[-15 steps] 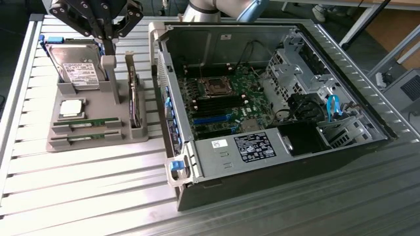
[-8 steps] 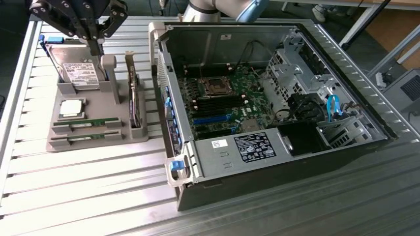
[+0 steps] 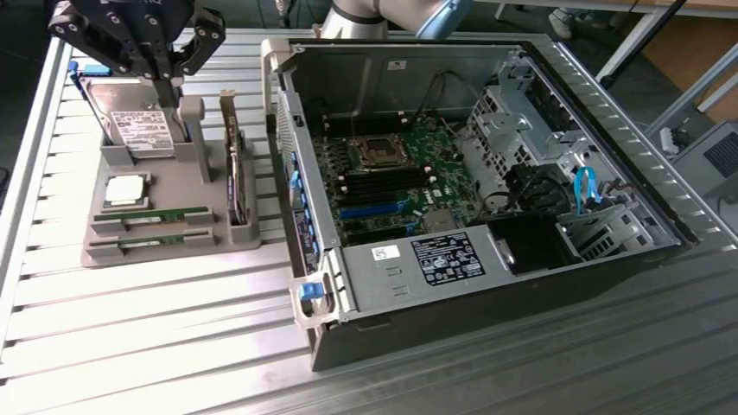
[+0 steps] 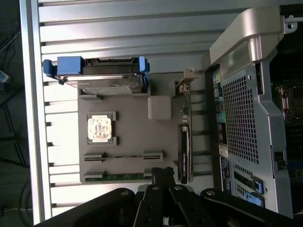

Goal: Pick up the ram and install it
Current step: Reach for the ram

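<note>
Exterior view: gripper (image 3: 173,76) high over grey holder tray (image 3: 173,212), short of the upright hard drive (image 3: 141,121) at the tray's far end.
Tool state: fingers drawn together, clenched on nothing visible; no part carried.
Ram: two green sticks (image 3: 155,226) seated edge-up in the tray's near slots, on the exterior view's left of the case; well below the gripper. Same sticks seen from the wrist view as thin green strips (image 4: 124,177) just beside the fingertips in frame.
Other tray contents: square silver processor (image 3: 124,191) lying flat between hard drive and ram slots; expansion card (image 3: 238,181) standing on edge along the tray's case-side slot.
Computer case: side panel off, lying open (image 3: 554,251), motherboard (image 3: 398,173) exposed; black memory slots beside the CPU socket look unfilled, though too small to be certain.
Progress (judgement): early. Pick not yet made, nothing installed; both grasp and seating left to do.
Surface: ribbed aluminium profile table (image 3: 150,337), bright glare near the tray.
Room: workshop floor and table legs past the far edge on the exterior view's right; cables on the floor seen from the wrist view.
</note>
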Available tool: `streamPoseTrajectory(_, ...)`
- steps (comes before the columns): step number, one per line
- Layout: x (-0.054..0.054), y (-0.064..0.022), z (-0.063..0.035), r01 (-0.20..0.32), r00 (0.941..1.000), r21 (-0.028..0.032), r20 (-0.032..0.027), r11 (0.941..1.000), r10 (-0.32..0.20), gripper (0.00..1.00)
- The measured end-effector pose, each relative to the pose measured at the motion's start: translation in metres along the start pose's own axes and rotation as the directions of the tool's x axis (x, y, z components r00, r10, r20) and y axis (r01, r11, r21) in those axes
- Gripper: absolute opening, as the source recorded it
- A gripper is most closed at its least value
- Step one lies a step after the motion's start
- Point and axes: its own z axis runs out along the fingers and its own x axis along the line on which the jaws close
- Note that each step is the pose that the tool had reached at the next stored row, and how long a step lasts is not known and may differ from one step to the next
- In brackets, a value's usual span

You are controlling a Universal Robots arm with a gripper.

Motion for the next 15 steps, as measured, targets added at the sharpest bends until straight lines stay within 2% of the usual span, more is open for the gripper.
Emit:
streamPoseTrajectory(6, -0.001, -0.0096, -0.0007, 0.000, 1.0000, 0.0001, -0.0001, 1.0000, 0.000, 0.09)
streamPoseTrajectory(15, -0.001, -0.0183, -0.0013, 0.000, 1.0000, 0.0001, -0.0001, 1.0000, 0.000, 0.09)
